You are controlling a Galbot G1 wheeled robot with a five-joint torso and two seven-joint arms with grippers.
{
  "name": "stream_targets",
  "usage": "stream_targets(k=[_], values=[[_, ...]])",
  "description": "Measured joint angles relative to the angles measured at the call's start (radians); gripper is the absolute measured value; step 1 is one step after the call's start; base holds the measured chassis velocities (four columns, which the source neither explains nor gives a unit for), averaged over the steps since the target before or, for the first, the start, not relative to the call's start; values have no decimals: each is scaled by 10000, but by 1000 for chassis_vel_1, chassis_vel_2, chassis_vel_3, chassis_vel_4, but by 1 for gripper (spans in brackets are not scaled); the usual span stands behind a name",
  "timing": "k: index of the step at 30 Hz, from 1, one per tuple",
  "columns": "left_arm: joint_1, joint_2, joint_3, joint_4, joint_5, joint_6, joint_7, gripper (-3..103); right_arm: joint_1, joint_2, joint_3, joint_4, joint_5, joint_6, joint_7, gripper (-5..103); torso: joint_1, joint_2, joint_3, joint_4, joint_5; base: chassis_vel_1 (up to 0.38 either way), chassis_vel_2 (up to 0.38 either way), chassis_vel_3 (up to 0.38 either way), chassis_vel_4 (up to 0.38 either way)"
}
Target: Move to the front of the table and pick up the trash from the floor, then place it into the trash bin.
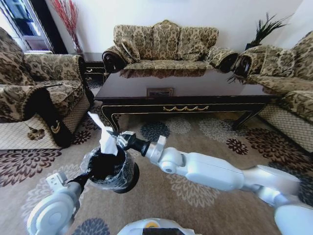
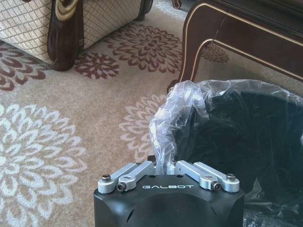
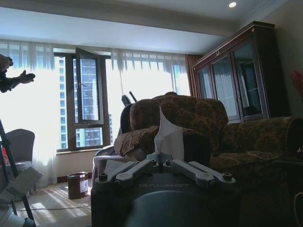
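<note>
The trash bin [image 1: 111,172], black with a crinkly clear bag over its rim, is held up off the carpet in front of the table [image 1: 195,88]. My left gripper [image 1: 89,178] is shut on its near rim; in the left wrist view the fingers [image 2: 163,166] pinch the rim and bag of the bin [image 2: 236,137]. My right gripper [image 1: 116,140] reaches across from the right and is shut on a piece of trash, a crumpled white paper [image 1: 104,136], just above the bin's mouth. In the right wrist view the paper [image 3: 169,136] sticks up from that gripper [image 3: 161,163].
A patterned armchair [image 1: 44,98] stands at the left, a sofa [image 1: 166,46] behind the table, another sofa [image 1: 288,83] at the right. A small framed picture [image 1: 160,91] lies on the table. Flowered carpet [image 1: 195,132] lies open between me and the table.
</note>
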Motion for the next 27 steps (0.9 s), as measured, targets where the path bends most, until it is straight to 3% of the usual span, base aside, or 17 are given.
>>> stream_targets(k=[11, 14, 16, 19, 22, 23, 25, 27], values=[[-113, 133, -156, -19, -247, 1, 0, 3, -670, -236, -424, -388, -710, 1, -383, 0, 0, 0, 0, -3, 2, 0, 0, 0, 0], [-103, 133, -174, -91, -299, 4, -10, 3, -889, -423, -366, -386, -879, 50, -955, 16, -1, 0, -2, -3, 2, 0, 0, 0, 0], [-94, 116, -175, -102, -300, 5, -11, 3, -903, -445, -346, -387, -892, 59, -1023, 16, 0, 0, -1, -2, 2, 0, 0, 0, 0], [-47, 58, -175, -144, -284, 7, -17, 3, -954, -547, -272, -377, -996, 58, -1163, 32, 0, 0, -1, 0, 2, 0, 0, 0, 0], [-20, 47, -184, -168, -282, 8, -16, 3, -1031, -645, -186, -360, -1042, 44, -1246, 37, -1, 0, -2, -1, 2, 0, 0, 0, 0], [10, 47, -218, -181, -277, 9, -16, 3, -1138, -737, -26, -324, -1051, 34, -1280, 48, 0, 0, -2, -2, 2, 0, 0, 0, 0], [21, 48, -232, -181, -276, 8, -17, 3, -1176, -762, 49, -307, -1049, 31, -1282, 48, 0, 0, -2, -2, 2, 0, 0, 0, 0], [32, 50, -255, -176, -271, 9, -17, 3, -1285, -830, 308, -236, -1009, 12, -1278, 60, -1, 0, -2, -1, 2, 0, 0, 0, 0]])
